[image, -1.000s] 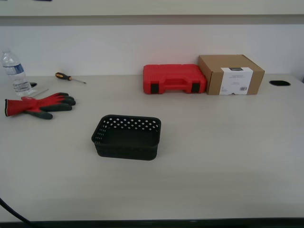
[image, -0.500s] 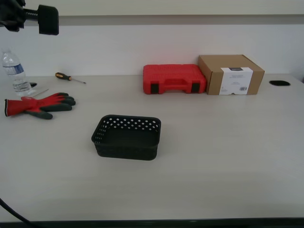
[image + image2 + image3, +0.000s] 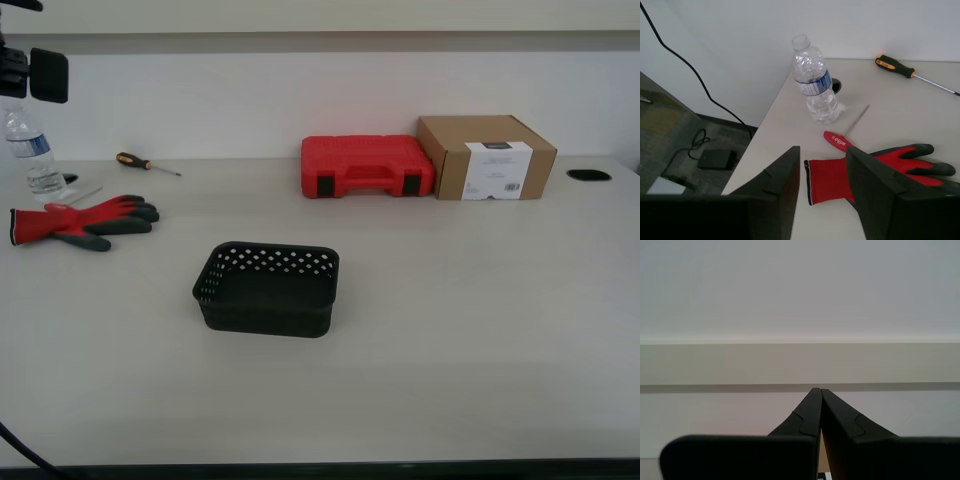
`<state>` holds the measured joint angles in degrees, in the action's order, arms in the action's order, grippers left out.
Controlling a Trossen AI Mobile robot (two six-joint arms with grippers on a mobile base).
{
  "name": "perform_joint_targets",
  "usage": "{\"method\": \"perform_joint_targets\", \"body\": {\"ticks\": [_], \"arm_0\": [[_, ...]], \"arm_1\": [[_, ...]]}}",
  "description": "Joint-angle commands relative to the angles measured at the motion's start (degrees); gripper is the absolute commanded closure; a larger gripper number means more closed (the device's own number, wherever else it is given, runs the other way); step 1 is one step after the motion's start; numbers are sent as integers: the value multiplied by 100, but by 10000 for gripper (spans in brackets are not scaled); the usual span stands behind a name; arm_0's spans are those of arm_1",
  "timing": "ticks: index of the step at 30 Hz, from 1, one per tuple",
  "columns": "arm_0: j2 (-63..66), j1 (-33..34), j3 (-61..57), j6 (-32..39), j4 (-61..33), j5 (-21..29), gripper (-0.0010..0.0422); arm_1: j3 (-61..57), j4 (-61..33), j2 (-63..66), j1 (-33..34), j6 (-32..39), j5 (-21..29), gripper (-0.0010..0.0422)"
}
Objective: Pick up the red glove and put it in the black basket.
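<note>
My first end effector [image 3: 822,172] hangs spread apart above the floppy red fabric glove [image 3: 875,172], which lies on the pale worktop [image 3: 450,300] beside the clear plastic bottle [image 3: 814,82]. My second end effector [image 3: 820,395] is closed, empty.

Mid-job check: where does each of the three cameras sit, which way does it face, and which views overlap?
Exterior view: off the arms, facing across the table to the wall; an arm's end shows at this view's top left.
First wrist view: on my first gripper, open, looking down at the red glove, water bottle and screwdriver.
Second wrist view: on my second gripper, shut, facing bare wall.
Shared: exterior and first wrist views both show glove, bottle, screwdriver.
</note>
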<state>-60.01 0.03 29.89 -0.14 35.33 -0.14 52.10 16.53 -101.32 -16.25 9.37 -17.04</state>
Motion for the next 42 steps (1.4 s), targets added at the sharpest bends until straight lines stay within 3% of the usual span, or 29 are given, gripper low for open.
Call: {"method": "perform_joint_targets", "body": {"ticks": [1, 7, 10, 16, 18, 20, 24, 29, 30, 33, 37, 39, 42], "arm_0": [[-2, -4, 11, 15, 17, 0, 412], [-2, -4, 11, 15, 17, 0, 412], [-2, -4, 11, 15, 17, 0, 412], [-2, -4, 11, 15, 17, 0, 412], [-2, -2, 11, 15, 20, 0, 412], [-2, -4, 11, 15, 15, 0, 412], [-2, -4, 11, 15, 17, 0, 412], [-2, -4, 11, 15, 13, 0, 412], [-2, -4, 11, 15, 15, 0, 412], [-2, -4, 11, 15, 15, 0, 412], [-2, -4, 11, 15, 11, 0, 412], [-2, -4, 11, 15, 15, 0, 412], [-2, -2, 11, 15, 17, 0, 412]], "arm_1": [[151, 26, -439, -310, 2, 149, 216], [514, -81, -1283, -588, -85, 90, -4], [765, -177, -1611, -590, -98, 151, 73], [1189, -181, -2039, -590, -144, 605, 292], [1349, -188, -2177, -590, -151, 787, 316], [1482, -195, -2328, -588, -168, 848, 309], [1668, -186, -2688, -586, -234, 903, 218], [1961, -219, -3263, -581, -498, 1038, 9], [2024, -258, -3364, -581, -538, 1032, -3], [2260, -376, -3729, -584, -584, 1141, 95], [2470, -380, -4113, -586, -597, 1661, 263], [2535, -376, -4247, -588, -610, 1856, 293], [2638, -404, -4430, -586, -645, 1993, 262]]}}
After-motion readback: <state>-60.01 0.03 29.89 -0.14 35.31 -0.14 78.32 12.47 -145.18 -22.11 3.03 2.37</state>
